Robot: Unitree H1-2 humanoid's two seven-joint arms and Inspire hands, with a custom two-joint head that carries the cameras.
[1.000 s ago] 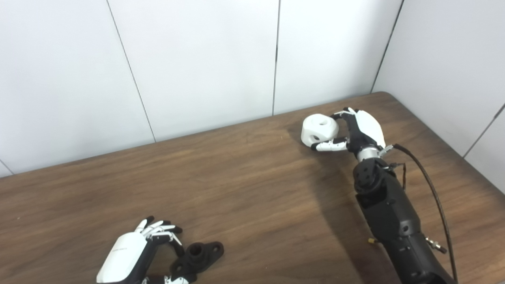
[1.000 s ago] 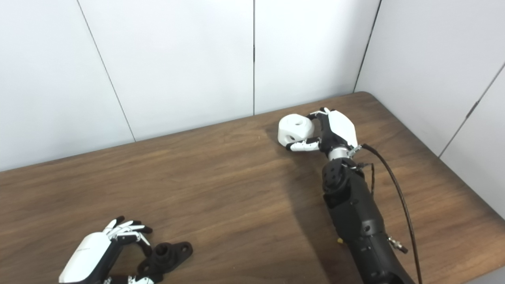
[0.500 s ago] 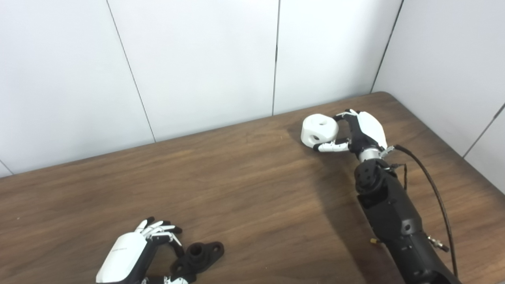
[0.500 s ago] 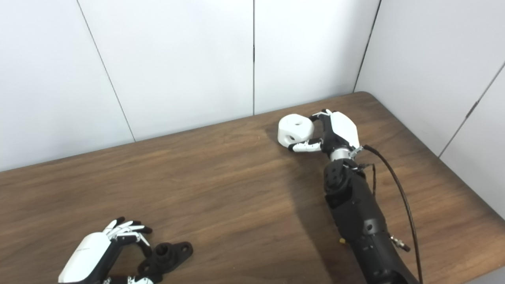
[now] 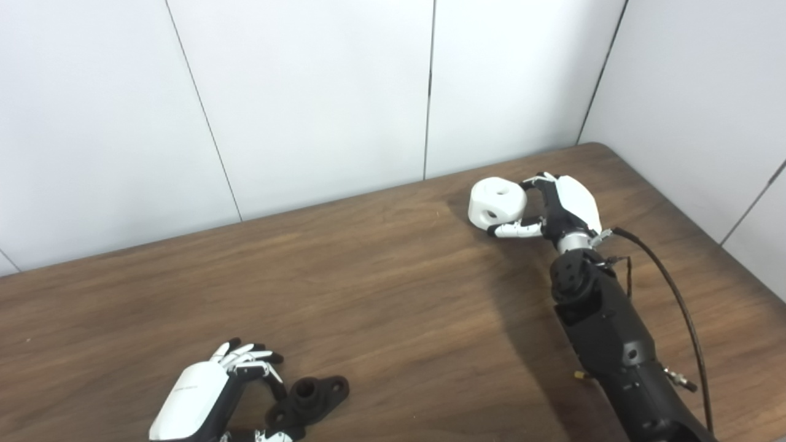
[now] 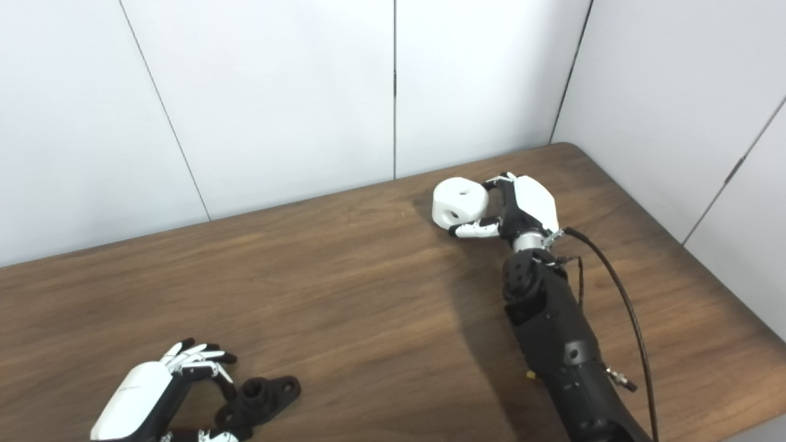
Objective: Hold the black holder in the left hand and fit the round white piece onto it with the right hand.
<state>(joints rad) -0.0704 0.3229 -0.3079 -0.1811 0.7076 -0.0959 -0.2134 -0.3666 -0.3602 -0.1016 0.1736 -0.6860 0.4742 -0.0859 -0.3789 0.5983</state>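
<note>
Nearest to the camera, at the bottom left, the left hand [image 5: 195,399] lies low over the wooden bench [image 5: 368,294], with its white back turned up. Its fingers [image 5: 249,361] are curled and a little apart around the near end of the one black holder [image 5: 310,399]; whether they really clamp it or only touch it, I cannot tell, because the lower picture edge cuts this part. The holder lies flat on the bench, just beside the near edge, and its round socket and the far ear with a hole stay free to the right of the hand. Beyond it there is a wide bare stretch of wood in the middle of the bench, so much open room lies between the two hands. The black right forearm [image 6: 552,344] comes in from the bottom right and reaches far over the bench, with one black cable [image 6: 620,307] running along its right side. At its end the right hand [image 6: 529,205] has its fingers [image 6: 473,229] loosely open at the one round white piece [image 6: 459,201], the thumb at the near side of the piece and the others at its right side. The piece is near the far right corner of the bench, close to the white wall panels [image 5: 307,92] and well apart from the holder.
</note>
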